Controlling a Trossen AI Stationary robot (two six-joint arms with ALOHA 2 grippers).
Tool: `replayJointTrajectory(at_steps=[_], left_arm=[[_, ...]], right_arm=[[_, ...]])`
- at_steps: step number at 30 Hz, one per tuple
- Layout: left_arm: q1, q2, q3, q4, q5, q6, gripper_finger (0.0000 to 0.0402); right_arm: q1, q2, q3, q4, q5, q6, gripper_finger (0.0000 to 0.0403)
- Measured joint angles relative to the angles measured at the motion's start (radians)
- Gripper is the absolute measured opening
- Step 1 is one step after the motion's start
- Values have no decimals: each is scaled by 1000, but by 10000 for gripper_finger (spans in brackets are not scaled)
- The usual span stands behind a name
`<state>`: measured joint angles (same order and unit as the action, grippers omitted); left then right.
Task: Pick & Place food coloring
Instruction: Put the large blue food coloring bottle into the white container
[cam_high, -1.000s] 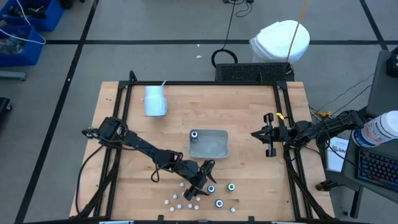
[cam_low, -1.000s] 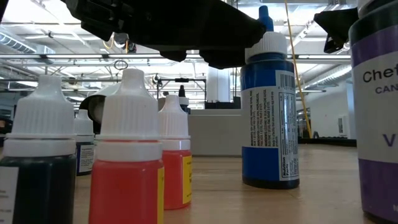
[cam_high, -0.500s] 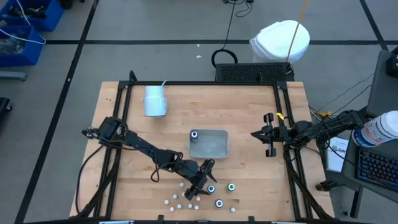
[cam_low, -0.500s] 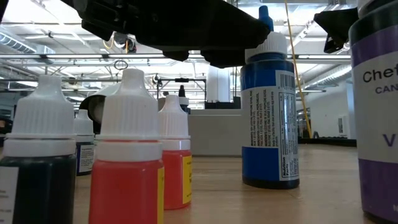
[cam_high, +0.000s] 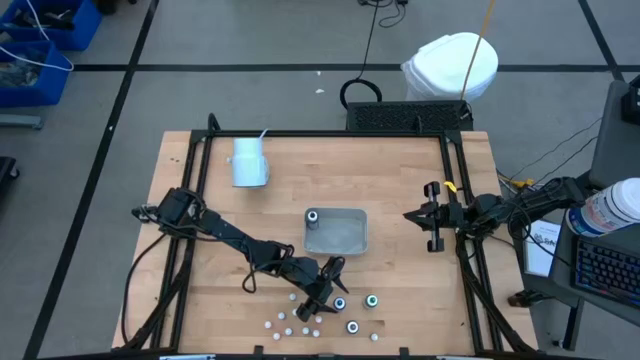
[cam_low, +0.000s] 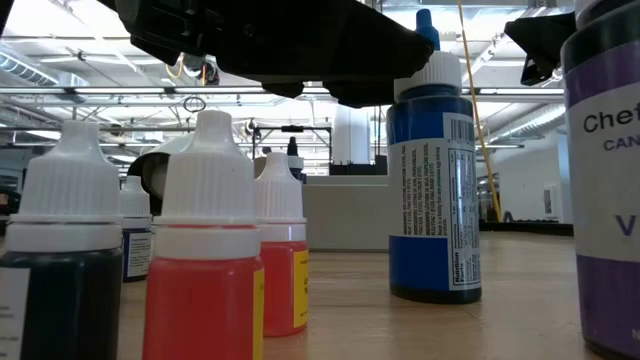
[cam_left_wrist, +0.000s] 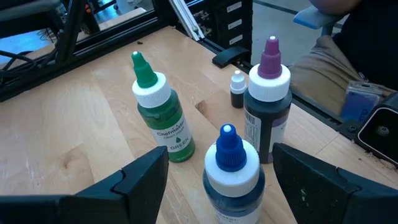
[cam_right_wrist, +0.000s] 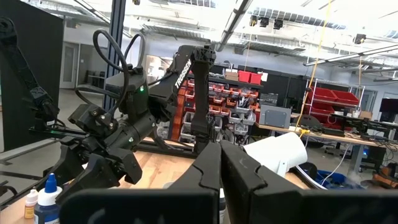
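Left hand (cam_left_wrist: 217, 180): dark fingers apart, straddling blue-tipped plastic bottle (cam_left_wrist: 231, 171). Wooden bench (cam_high: 400, 180). Right hand (cam_right_wrist: 221, 177): fingers together, empty.

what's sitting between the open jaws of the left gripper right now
The blue-capped bottle stands between the left gripper's open jaws, not yet gripped. The left wrist view shows it; the green bottle and purple bottle stand beyond.
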<state>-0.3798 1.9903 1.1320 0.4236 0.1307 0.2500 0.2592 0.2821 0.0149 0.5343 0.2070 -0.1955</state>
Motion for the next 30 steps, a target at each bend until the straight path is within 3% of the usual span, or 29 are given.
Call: replayJointTrajectory(at_steps=[5, 16, 30], left_arm=[[1, 0, 0, 15, 0, 0, 274], [1, 0, 0, 21, 30, -23, 193], [12, 52, 1, 97, 79, -33, 229]], right_arm=[[0, 0, 0, 0, 0, 0, 0], [0, 0, 0, 0, 0, 0, 0], [0, 0, 0, 0, 0, 0, 0]])
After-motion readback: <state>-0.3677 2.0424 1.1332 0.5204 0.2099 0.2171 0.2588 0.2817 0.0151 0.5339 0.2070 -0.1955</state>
